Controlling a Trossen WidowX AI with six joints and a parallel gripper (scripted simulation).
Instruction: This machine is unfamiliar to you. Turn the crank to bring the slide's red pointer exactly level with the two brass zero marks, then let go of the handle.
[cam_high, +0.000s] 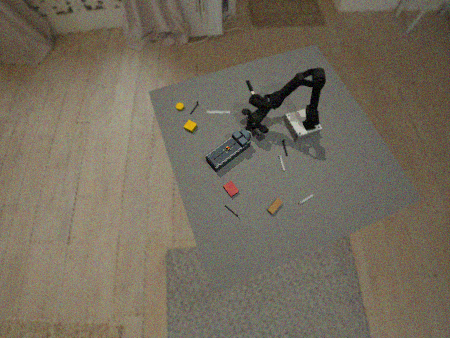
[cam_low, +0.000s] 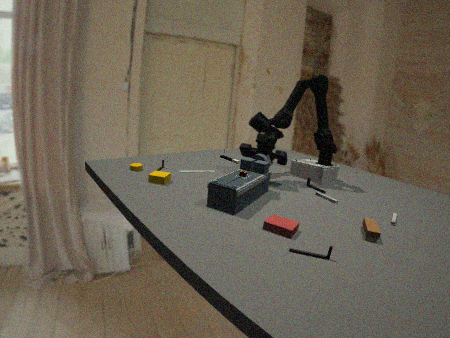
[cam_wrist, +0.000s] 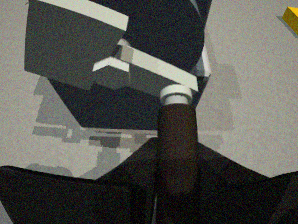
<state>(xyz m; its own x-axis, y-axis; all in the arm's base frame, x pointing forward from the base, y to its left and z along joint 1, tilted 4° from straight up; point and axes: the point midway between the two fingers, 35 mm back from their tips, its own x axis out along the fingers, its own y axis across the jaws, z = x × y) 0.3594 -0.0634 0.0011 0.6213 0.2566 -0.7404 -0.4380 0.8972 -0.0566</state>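
The machine is a long dark blue-grey box (cam_high: 220, 157) (cam_low: 223, 196) with a slotted top and a raised block at the end nearer the arm. The slide's small red pointer (cam_high: 227, 148) (cam_low: 243, 173) sits around the middle of its top. The brass zero marks are too small and blurred to tell whether the pointer is level with them. The grey crank arm (cam_wrist: 160, 70) carries a dark brown handle (cam_wrist: 177, 135) with a pale collar. My gripper (cam_high: 255, 125) (cam_low: 263, 155) (cam_wrist: 170, 145) is shut on this handle, at the machine's end. The wrist view does not show the pointer.
A yellow block (cam_high: 190, 125) (cam_low: 159, 177) and a yellow disc (cam_high: 180, 106) (cam_low: 136, 166) lie beyond the machine's left side. A red block (cam_high: 231, 188) (cam_low: 281, 226) and an orange block (cam_high: 275, 206) (cam_low: 371, 229) lie on the other side, with several thin black and white pieces around.
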